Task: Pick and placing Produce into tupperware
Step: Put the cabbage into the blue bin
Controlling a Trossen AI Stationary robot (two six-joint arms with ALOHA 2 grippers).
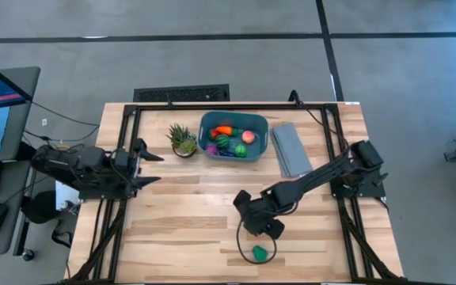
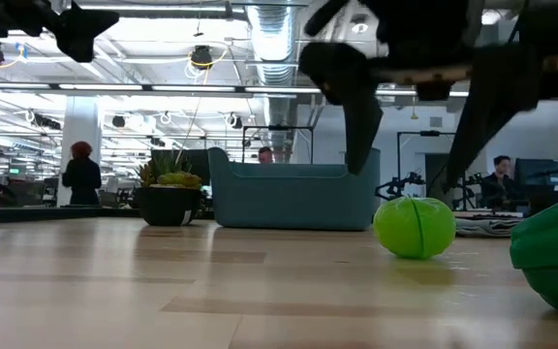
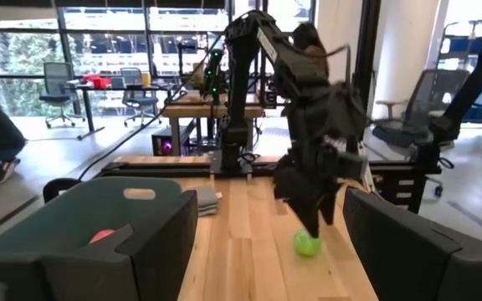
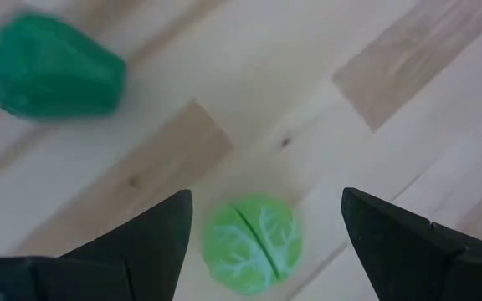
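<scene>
A light green ball (image 4: 249,242) lies on the wooden table near its front; it also shows in the low view (image 2: 415,228). My right gripper (image 4: 266,196) hangs open just above it, one finger on either side, touching nothing; in the high view my right gripper (image 1: 256,224) hides the ball. A dark green toy piece (image 1: 260,252) lies nearer the front edge. The teal tupperware (image 1: 233,134) stands at the far middle with several toy fruits inside. My left gripper (image 1: 150,168) waits open at the table's left.
A spiky potted plant (image 1: 183,140) stands left of the tub and a flat grey slab (image 1: 291,149) lies right of it. Bare wood spans the table's middle and front left. People and desks show in the room beyond the table.
</scene>
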